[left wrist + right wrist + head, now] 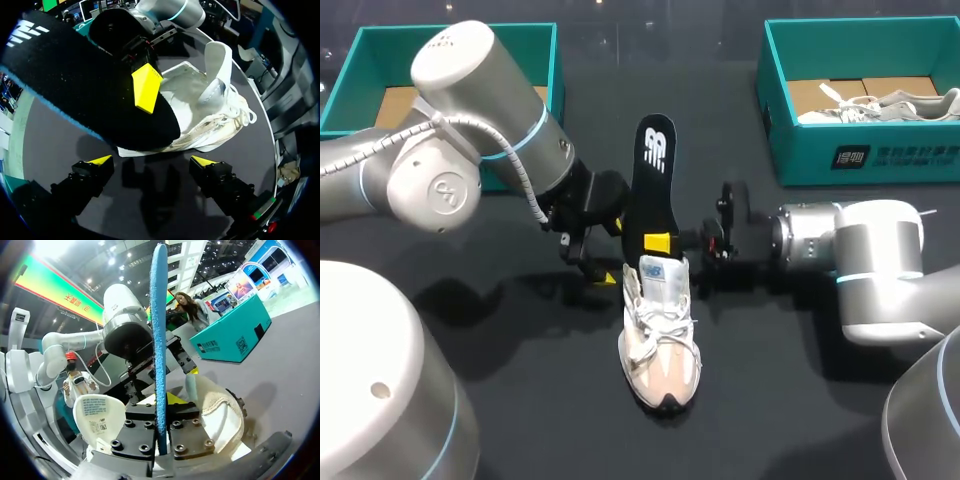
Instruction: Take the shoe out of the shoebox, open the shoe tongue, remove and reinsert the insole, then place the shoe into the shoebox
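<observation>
Pale mesh shoe (660,350) lies on the dark worktop (520,390), toe nearest, tongue raised. Behind it the black insole (654,180) stands upright at the collar, pinched by the right tool (662,243); whether its lower end sits inside the shoe is unclear. Left tool (151,161) hangs spread beside the heel, holding nothing. Assessment: insole step in hand. Next move requires feeding the insole flat toward the toe, shoe steadied. Teal shoebox (455,30) stands beyond.
</observation>
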`<state>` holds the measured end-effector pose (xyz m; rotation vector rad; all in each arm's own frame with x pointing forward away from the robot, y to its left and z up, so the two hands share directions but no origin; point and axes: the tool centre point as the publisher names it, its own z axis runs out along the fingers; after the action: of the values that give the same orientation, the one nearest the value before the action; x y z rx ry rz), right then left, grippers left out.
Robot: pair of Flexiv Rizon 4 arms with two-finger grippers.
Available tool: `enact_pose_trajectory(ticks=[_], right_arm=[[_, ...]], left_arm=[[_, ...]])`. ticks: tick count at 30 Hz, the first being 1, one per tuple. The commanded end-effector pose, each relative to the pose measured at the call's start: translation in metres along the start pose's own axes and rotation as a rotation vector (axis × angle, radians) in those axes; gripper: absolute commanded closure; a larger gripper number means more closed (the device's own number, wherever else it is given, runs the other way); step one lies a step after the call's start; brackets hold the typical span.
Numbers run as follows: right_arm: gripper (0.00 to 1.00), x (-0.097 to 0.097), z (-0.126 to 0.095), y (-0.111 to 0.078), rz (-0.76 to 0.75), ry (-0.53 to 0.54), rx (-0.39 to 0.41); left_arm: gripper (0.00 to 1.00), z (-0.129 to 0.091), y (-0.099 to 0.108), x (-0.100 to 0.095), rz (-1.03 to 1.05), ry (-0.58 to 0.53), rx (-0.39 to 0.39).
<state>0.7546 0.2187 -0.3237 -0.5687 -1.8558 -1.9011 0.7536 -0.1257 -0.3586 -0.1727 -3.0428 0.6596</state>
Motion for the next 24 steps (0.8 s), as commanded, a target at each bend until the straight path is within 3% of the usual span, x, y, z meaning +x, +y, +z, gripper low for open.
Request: enact_pose_trajectory(ticks=[1, 14, 16, 20, 24], right_arm=[[1.0, 0.007, 0.0, -0.01, 0.011, -0.026, 0.006], [1.0, 0.009, -0.002, -0.019, 0.042, -0.013, 0.019], [0.78, 0.009, -0.002, -0.016, 0.032, -0.007, 0.026], [0.65, 0.01, -0.001, -0.009, 0.013, -0.002, 0.05], [0.62, 0.009, 0.002, -0.004, -0.001, 0.003, 0.067]], left_arm=[[0.0, 0.0, 0.001, 0.001, 0.001, 0.0, 0.001], [0.0, 0.0, 0.001, 0.001, 0.001, 0.0, 0.001], [0.0, 0.0, 0.001, 0.001, 0.001, 0.0, 0.001], [0.0, 0.0, 0.001, 0.001, 0.001, 0.0, 0.001], [0.0, 0.0, 0.001, 0.001, 0.001, 0.0, 0.001]])
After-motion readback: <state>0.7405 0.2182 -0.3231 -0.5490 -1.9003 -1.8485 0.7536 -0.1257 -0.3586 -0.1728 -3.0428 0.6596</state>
